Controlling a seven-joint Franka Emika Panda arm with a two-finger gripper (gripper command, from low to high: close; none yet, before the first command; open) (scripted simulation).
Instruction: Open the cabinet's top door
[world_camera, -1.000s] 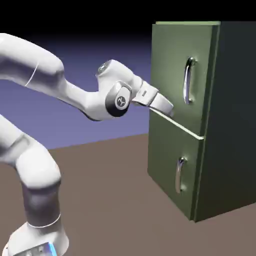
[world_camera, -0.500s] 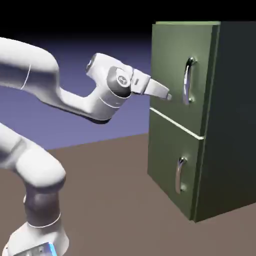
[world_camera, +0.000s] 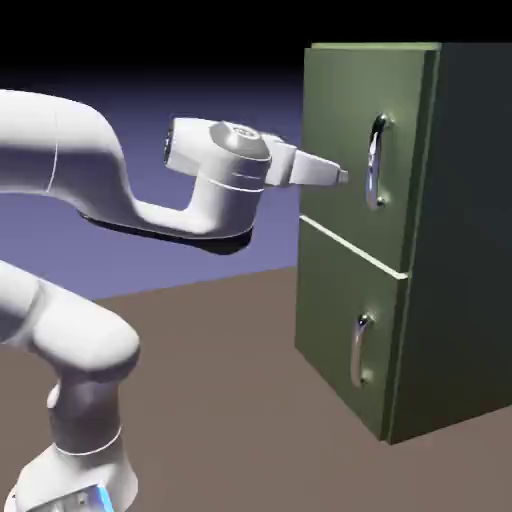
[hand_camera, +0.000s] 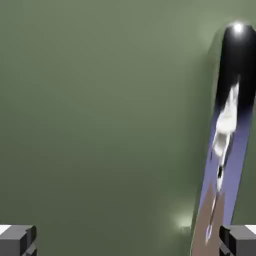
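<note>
Top door (world_camera: 350, 150), upper right of frame on cabinet (world_camera: 460, 250): its handle (world_camera: 375, 165) runs vertically, just right of the level tool (world_camera: 343, 177), jaws wide and empty, handle near the right fingertip (hand_camera: 239, 240).

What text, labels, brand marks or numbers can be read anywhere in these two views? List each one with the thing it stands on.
None can be read.
The cabinet, its top door and both silver handles are plain, with no lettering.
The white arm and the gripper carry no legible mark.
The hand view shows only green door and the shiny handle, no writing.
</note>
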